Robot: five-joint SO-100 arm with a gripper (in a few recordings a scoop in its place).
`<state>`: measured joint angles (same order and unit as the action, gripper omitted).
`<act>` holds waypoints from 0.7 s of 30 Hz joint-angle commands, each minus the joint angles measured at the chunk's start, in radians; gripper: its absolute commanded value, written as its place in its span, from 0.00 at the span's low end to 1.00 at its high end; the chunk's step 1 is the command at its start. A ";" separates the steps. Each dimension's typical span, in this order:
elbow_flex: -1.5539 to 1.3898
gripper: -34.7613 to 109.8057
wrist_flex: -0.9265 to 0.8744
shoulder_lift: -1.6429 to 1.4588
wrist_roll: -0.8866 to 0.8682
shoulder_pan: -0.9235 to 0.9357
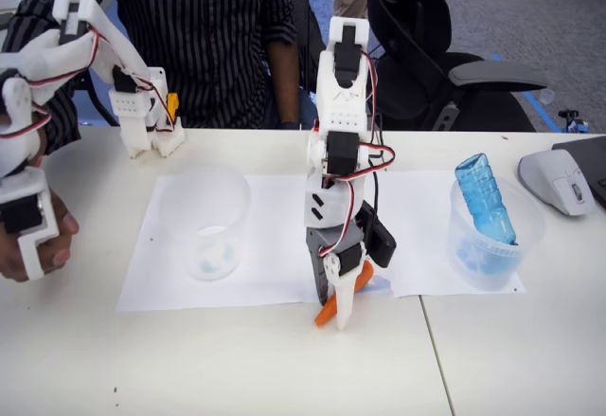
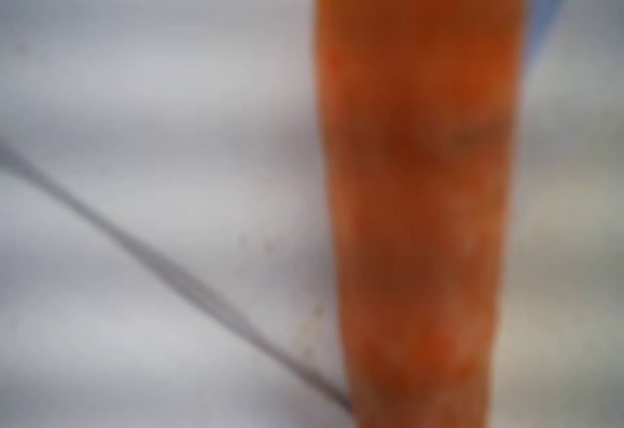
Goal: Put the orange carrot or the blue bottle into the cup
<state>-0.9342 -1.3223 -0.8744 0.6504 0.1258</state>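
Carrot: the orange carrot lies on the surface at the front edge of the white paper, directly under the pincer; the blurred wrist view shows its long axis running top to bottom.
Pincer: pointing down, fingers straddling the carrot; whether pinching it, I cannot tell.
Cup: the cup stands well apart, to the left in the fixed view.
Bottle: the blue bottle leans in another cup, right.
Next: likely lift, carry left.

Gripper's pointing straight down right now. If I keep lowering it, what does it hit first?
The orange carrot: the gripper is already down around it by the paper's front edge. Right below lies the table. Whether the fingers already grip it is unclear.
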 commanded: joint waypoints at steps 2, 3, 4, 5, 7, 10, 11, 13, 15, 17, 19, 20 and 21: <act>0.066 0.40 -0.017 -0.038 0.000 0.012; 0.067 0.40 -0.017 -0.038 0.000 0.012; 0.069 0.40 -0.017 -0.040 0.000 0.012; 0.069 0.40 -0.017 -0.040 0.000 0.011; 0.069 0.40 -0.017 -0.040 0.000 0.011; 0.069 0.40 -0.017 -0.040 0.000 0.011; 0.069 0.40 -0.017 -0.040 0.000 0.011; 0.069 0.40 -0.017 -0.040 0.000 0.011; 0.069 0.40 -0.017 -0.040 0.000 0.011; 0.069 0.39 -0.017 -0.040 0.000 0.011; 0.069 0.36 -0.017 -0.040 0.000 0.011; 0.069 0.34 -0.017 -0.040 0.000 0.011; 0.069 0.33 -0.017 -0.040 0.000 0.011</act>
<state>-0.9311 -1.3223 -0.8744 0.6504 0.1227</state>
